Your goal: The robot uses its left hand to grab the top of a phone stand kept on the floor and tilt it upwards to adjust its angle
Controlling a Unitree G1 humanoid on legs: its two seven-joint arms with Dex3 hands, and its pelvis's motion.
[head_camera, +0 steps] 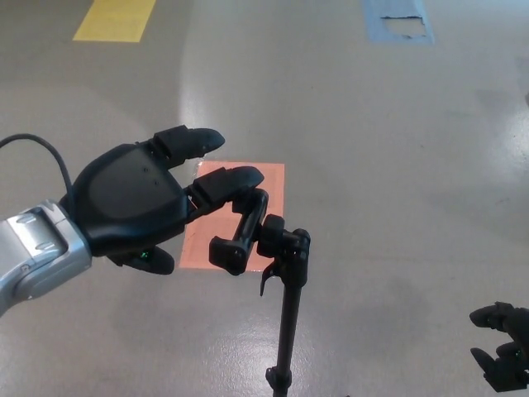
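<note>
Left hand (132, 203), glossy black, spread beside slim matte phone stand (273, 248).

Bright, even overhead light fills the sharp frame; a pale band of glare streaks the glossy floor (388, 165), with faint, soft shadows and no visible blur.

No readable text, label, brand, number or sign shows anywhere.

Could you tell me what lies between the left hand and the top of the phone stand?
Nothing: in the head view the open left hand reaches the phone stand, one finger overlapping its clamp.
</note>
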